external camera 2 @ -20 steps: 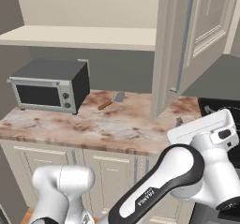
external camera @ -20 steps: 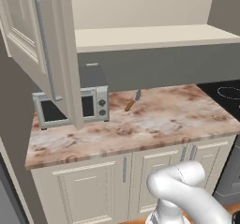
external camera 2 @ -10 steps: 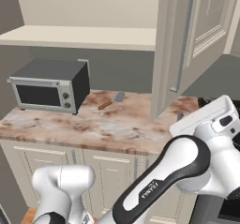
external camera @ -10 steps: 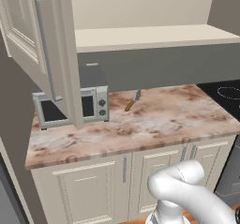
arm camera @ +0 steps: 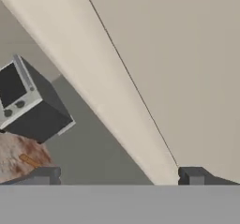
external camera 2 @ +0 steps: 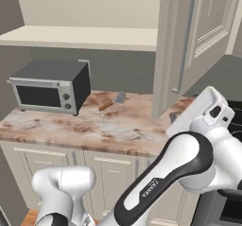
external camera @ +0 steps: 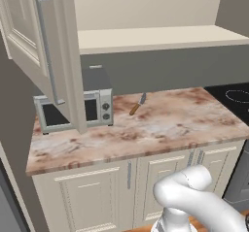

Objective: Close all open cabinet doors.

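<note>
Cream cabinet doors (external camera: pixel 29 37), pink-brown marbled counter (external camera: pixel 160 124)

Count at this moment: two open wall-cabinet doors (external camera: pixel 34 37) with one vertical bar handle (external camera: pixel 47 46) each. One toaster oven (external camera: pixel 73 110) and one knife (external camera: pixel 137 104) on the bench (external camera: pixel 160 124). Three base-cabinet doors (external camera: pixel 82 197) below it. One stovetop (external camera: pixel 233 96) at the right.

Even soft rendered light, pics sharp

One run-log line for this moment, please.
cabinet doors: open | pincer: open, empty, near door | toaster oven, knife: on counter
</note>
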Controlling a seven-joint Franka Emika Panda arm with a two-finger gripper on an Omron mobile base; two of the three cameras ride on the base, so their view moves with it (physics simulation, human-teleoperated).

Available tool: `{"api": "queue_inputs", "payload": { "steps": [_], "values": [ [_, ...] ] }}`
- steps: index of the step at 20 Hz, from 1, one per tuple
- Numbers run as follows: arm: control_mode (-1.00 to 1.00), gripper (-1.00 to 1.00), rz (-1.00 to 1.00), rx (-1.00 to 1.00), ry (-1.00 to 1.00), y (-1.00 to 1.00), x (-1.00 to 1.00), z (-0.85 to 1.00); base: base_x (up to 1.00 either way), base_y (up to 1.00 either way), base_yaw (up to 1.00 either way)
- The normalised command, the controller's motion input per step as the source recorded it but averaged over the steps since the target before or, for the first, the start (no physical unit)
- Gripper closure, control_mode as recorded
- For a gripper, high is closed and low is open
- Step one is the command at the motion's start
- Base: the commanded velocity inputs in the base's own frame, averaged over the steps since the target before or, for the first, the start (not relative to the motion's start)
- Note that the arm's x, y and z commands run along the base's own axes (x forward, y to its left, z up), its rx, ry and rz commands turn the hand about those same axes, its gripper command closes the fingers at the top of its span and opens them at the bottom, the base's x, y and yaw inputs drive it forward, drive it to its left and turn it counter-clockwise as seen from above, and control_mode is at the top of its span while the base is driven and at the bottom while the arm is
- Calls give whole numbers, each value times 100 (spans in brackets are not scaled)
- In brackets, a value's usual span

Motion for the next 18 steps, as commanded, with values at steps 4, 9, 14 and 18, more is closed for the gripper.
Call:
{"api": "queue_inputs", "payload": {
  "steps": [4,9,14,18],
  "values": [
    [-100,-100,15,-25,-1,51,0,7,0,0,0],
    [-100,-100,13,-25,-2,53,0,14,0,0,0],
    [-100,-100,12,-25,-4,55,0,24,0,0,0],
    [-100,-100,9,-25,-5,56,2,35,0,0,0]
  ]
}}
